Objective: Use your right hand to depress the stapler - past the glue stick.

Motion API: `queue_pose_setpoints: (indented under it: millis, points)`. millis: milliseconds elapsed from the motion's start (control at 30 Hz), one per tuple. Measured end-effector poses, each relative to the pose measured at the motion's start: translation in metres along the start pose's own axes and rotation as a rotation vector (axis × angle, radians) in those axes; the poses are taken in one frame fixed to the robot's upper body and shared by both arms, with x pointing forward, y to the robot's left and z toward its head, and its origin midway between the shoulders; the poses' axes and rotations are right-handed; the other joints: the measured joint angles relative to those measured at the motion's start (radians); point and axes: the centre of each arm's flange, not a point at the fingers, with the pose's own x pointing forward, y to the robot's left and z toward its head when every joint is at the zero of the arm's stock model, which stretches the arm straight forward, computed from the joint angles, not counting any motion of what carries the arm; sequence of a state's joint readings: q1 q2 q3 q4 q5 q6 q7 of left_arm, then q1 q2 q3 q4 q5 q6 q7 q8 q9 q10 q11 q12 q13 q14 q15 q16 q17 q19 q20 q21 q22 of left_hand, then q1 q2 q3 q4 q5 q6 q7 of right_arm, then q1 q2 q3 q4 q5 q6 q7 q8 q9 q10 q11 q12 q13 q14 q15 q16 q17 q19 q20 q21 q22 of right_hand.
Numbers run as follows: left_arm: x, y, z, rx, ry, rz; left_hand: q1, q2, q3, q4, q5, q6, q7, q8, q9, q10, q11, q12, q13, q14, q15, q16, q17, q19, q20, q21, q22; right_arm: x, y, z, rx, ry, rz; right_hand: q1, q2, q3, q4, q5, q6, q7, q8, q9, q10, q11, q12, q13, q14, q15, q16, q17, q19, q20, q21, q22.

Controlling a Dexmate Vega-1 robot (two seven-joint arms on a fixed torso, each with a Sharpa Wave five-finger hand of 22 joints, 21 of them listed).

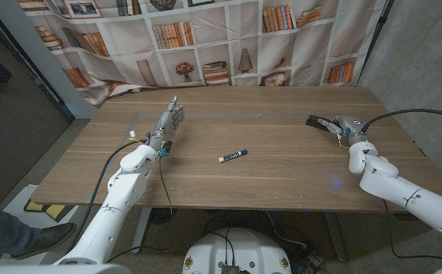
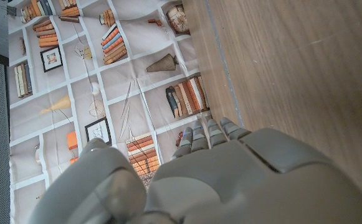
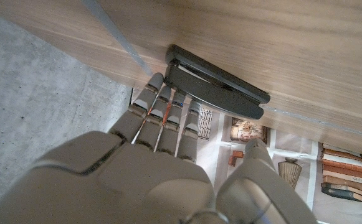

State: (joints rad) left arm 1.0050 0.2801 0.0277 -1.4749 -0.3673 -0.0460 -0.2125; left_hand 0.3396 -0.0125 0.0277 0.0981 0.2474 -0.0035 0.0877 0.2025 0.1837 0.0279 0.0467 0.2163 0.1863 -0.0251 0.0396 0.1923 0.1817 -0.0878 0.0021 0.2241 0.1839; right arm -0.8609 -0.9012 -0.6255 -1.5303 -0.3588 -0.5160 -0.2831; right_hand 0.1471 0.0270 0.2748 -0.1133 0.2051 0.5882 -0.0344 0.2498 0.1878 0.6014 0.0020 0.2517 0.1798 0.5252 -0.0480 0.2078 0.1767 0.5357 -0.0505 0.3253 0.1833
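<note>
- The stapler (image 1: 321, 122) is lying on the desk (image 1: 281, 171), far back on the right side, past the glue stick (image 1: 233, 157).
- It is black and long. It is lying flat, with one end pointing toward the middle of the desk.
- In the right wrist view, the stapler (image 3: 215, 83) is sitting just in front of the fingers (image 3: 162, 109) of the right hand (image 3: 149, 174).
- The right hand (image 1: 348, 126) is reaching to the stapler. Its fingers are lying straight and close together, and the tips are at the stapler's side. I cannot tell if they are touching it or pressing it.
- The right hand is not wrapping around anything.
- The glue stick is lying on its side near the middle of the desk. It is white with a dark blue end. It is well apart from both hands.
- The left hand (image 1: 167, 122) is staying on the left side of the desk, far from the stapler. Its fingers are straight and pointing up toward the back, and it is holding nothing.
- In the left wrist view, the left hand (image 2: 230, 177) is showing its gray palm side over the wood.
- A cloth (image 1: 228, 38) with pictures of bookshelves is hanging behind the desk.
- A person's shoe (image 1: 42, 237) is showing on the floor by the desk's left corner.
</note>
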Motion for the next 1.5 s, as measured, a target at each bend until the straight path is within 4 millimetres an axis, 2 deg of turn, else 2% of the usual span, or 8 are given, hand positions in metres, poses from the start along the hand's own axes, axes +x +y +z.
queue_pose_setpoints:
  millis: [267, 367, 700, 833, 900, 1033, 1500]
  points:
    - [0.001, 0.0, -0.001, 0.003, 0.008, -0.003, 0.0, 0.0, 0.0, 0.0, 0.0, 0.0, 0.0, 0.0, 0.0, 0.0, 0.0, 0.0, 0.0, 0.0, 0.0, 0.0, 0.0, 0.0, 0.0, 0.0, 0.0, 0.001, 0.009, -0.001, -0.004, 0.006, 0.017, 0.004, 0.004, 0.0, 0.0, 0.0, -0.002, 0.0, -0.003, -0.001, -0.006, 0.005, -0.004, -0.001, 0.015, -0.001, -0.002, -0.002, 0.0, 0.0, 0.0, 0.0]
    - [0.001, 0.0, -0.001, 0.004, 0.011, -0.003, 0.0, 0.0, 0.0, 0.0, 0.0, 0.0, 0.0, 0.0, 0.0, 0.0, 0.0, -0.004, 0.0, 0.0, 0.0, 0.0, 0.0, 0.0, 0.0, 0.0, 0.0, 0.001, 0.012, -0.002, -0.006, 0.008, 0.022, 0.004, 0.004, 0.0, 0.0, 0.0, -0.032, -0.001, -0.003, -0.001, -0.02, 0.01, -0.005, -0.001, 0.029, 0.0, -0.008, -0.005, 0.022, 0.0, 0.0, 0.0]
    - [0.002, -0.002, -0.001, 0.005, 0.014, -0.009, 0.0, 0.0, -0.003, 0.003, 0.0, 0.0, 0.0, 0.0, 0.0, 0.0, 0.0, -0.007, 0.0, 0.0, 0.0, -0.004, 0.0, 0.0, 0.0, 0.0, 0.0, 0.002, 0.015, -0.005, -0.006, 0.014, 0.027, 0.008, 0.008, 0.0, 0.0, 0.0, -0.059, -0.007, -0.003, -0.005, -0.046, 0.012, -0.005, -0.004, 0.042, 0.007, -0.007, -0.005, 0.102, -0.009, 0.017, 0.0]
    - [0.003, -0.003, -0.001, 0.004, 0.014, -0.01, 0.0, 0.0, -0.003, 0.003, 0.0, 0.0, 0.0, 0.0, 0.0, 0.0, 0.0, -0.007, 0.0, 0.0, 0.0, -0.004, 0.0, 0.0, 0.0, 0.0, 0.0, 0.002, 0.016, -0.005, -0.006, 0.013, 0.028, 0.008, 0.008, 0.0, 0.0, 0.0, -0.065, -0.003, -0.003, -0.005, -0.046, 0.012, -0.005, -0.007, 0.042, 0.007, -0.007, -0.005, 0.119, -0.011, 0.021, 0.0]
    - [0.003, -0.004, -0.001, 0.002, 0.015, -0.011, 0.0, 0.0, -0.003, 0.002, 0.0, 0.0, 0.0, 0.0, 0.0, 0.0, 0.0, -0.007, 0.0, 0.0, 0.0, -0.004, 0.0, 0.0, 0.0, 0.0, 0.0, 0.002, 0.017, -0.006, -0.006, 0.012, 0.029, 0.011, 0.011, 0.0, 0.0, 0.0, -0.073, -0.011, -0.003, -0.005, -0.05, 0.008, -0.006, -0.007, 0.042, 0.007, -0.007, -0.005, 0.127, -0.012, 0.023, 0.0]
    - [0.003, -0.004, -0.002, 0.0, 0.016, -0.01, 0.005, 0.005, -0.007, -0.002, 0.0, 0.0, 0.0, 0.0, 0.0, 0.0, 0.0, -0.007, 0.0, 0.0, 0.0, -0.004, 0.0, 0.0, 0.0, 0.0, 0.0, 0.002, 0.017, -0.006, -0.006, 0.01, 0.03, 0.013, 0.013, 0.0, 0.0, 0.0, -0.079, -0.008, -0.003, -0.004, -0.061, 0.019, -0.006, -0.006, 0.041, 0.008, -0.008, -0.005, 0.138, -0.012, 0.026, 0.0]
    - [0.002, -0.005, -0.005, -0.008, 0.02, -0.007, 0.005, 0.005, -0.007, -0.001, 0.0, 0.0, 0.0, 0.0, 0.0, 0.0, 0.0, -0.007, 0.0, 0.0, 0.0, -0.004, 0.0, 0.0, 0.0, 0.0, 0.0, -0.001, 0.018, -0.003, -0.006, -0.02, 0.025, 0.017, 0.017, 0.004, -0.004, 0.0, -0.079, -0.008, -0.003, -0.004, -0.066, 0.024, -0.006, -0.005, 0.04, 0.008, -0.008, -0.005, 0.141, -0.016, 0.026, 0.0]
